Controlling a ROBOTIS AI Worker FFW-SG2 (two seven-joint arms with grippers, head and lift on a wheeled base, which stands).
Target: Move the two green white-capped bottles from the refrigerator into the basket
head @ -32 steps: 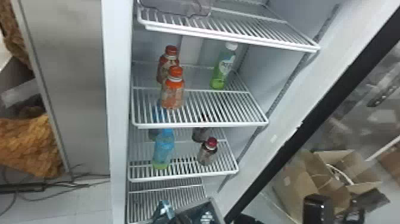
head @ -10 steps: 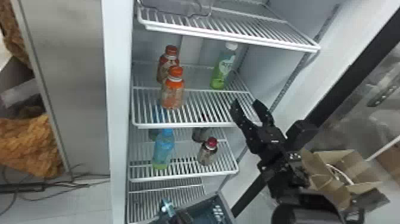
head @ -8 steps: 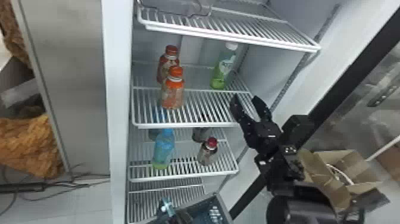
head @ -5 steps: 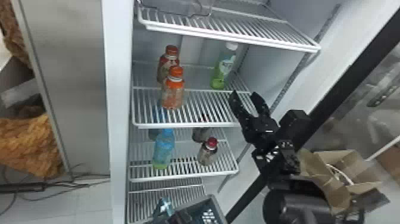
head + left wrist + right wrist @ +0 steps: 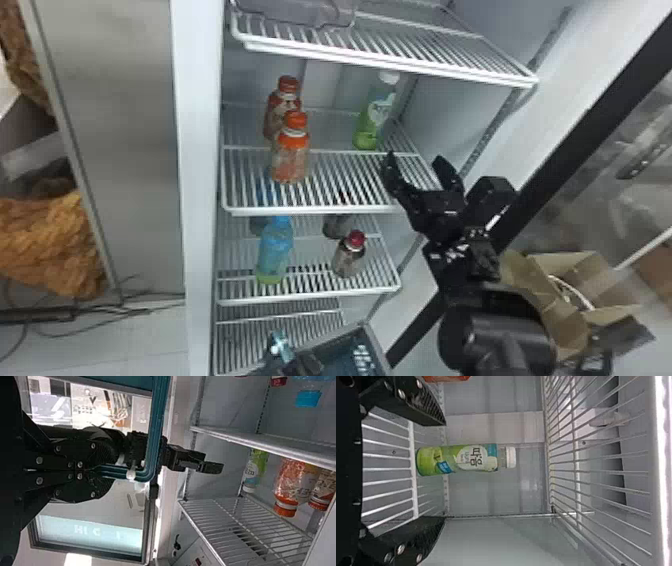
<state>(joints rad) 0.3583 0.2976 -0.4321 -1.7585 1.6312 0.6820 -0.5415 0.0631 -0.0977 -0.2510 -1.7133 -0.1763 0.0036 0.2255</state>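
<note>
Head view, target: green, white-capped plastic bottle (image 5: 375, 115) is standing upright on a white wire shelf (image 5: 320, 211), upper centre of frame.
Right gripper (image 5: 414, 157): hanging right of centre, black fingers spread, grasping nothing.
Left gripper (image 5: 106, 471): shut on nothing, beside the teal-rimmed plastic basket (image 5: 362, 326), bottom centre.
Step in hand: probably lining up the first grasp.
Technique: should be advancing level, straddling the body, keeping fingertips off the wires; closing only once the bottle is sitting deep between them, then lifting before withdrawing.
Risk: shallow closing may be tipping it backward.

The tool (image 5: 440, 471) gapes wide before an upright green white-capped bottle (image 5: 457, 460) on a wire shelf (image 5: 414, 469).
</note>
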